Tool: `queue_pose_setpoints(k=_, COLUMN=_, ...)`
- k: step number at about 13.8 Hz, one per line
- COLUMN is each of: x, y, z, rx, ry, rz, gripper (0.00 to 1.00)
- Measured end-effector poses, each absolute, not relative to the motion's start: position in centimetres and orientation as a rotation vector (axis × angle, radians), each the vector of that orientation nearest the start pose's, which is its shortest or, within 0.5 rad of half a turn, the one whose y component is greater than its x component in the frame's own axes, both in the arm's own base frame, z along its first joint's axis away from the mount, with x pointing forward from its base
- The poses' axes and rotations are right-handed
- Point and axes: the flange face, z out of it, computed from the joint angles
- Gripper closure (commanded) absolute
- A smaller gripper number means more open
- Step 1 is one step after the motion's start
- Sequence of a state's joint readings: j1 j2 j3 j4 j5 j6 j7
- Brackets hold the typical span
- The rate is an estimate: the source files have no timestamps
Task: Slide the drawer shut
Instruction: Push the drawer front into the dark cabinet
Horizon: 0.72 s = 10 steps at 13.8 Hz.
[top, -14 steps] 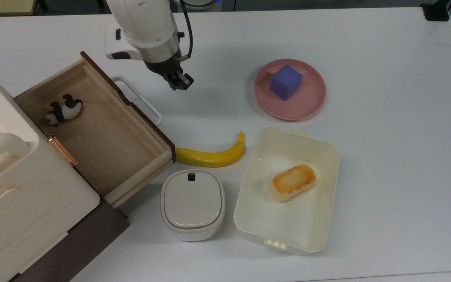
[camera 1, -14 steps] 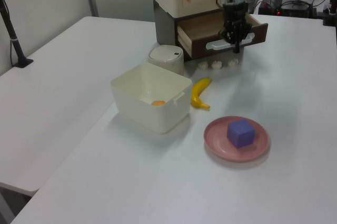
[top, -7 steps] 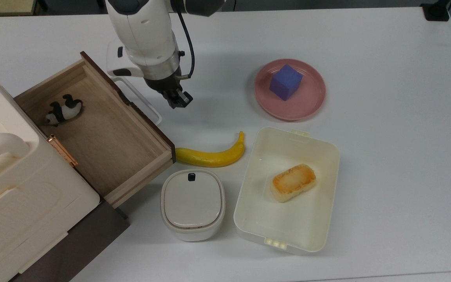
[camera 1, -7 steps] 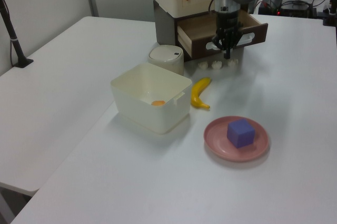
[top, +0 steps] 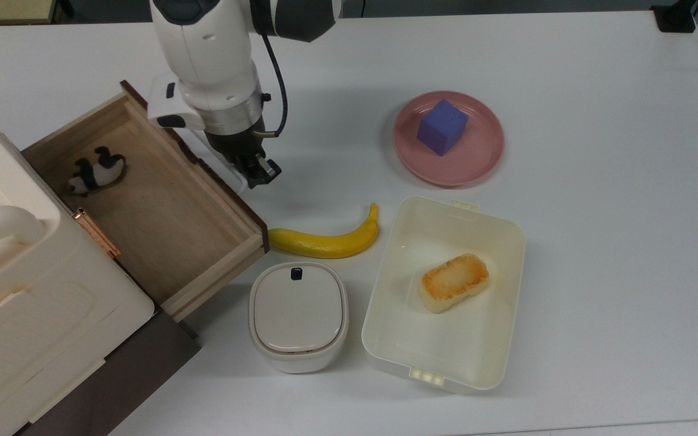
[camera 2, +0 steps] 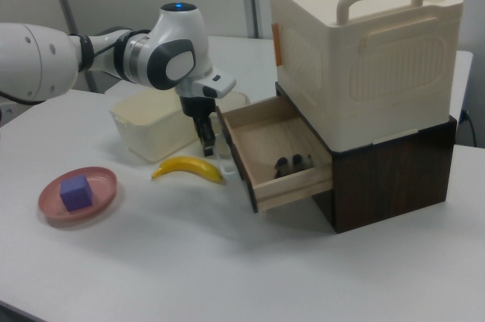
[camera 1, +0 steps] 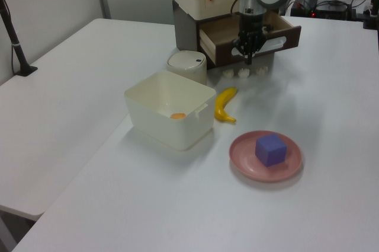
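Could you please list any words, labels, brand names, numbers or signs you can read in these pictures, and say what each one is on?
None: no readable text on the drawer, the gripper, the cream storage box, the lidded box, the open container or the plate.

Bright, even overhead light on the white counter (top: 597, 254). Shadows soft and short: faint one under the arm toward 3 o'clock in the top view, darker one beneath the drawer (top: 161, 206). Mild glare on the counter. The left view looks softer, slightly hazy.
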<state>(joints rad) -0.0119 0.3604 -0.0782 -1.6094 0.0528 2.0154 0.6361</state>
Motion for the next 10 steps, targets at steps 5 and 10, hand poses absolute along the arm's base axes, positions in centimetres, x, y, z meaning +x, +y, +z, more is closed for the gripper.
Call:
queue_pose_setpoints(k=5, x=67.1, y=-8.6, z=43.2, rx=-2.939, ry=1.155, rz=-0.219, gripper=1.0)
queue_pose_setpoints(k=10, x=68.0, y=-10.3, z=42.5, rx=-2.943, ry=1.161, rz=-0.336, gripper=1.0)
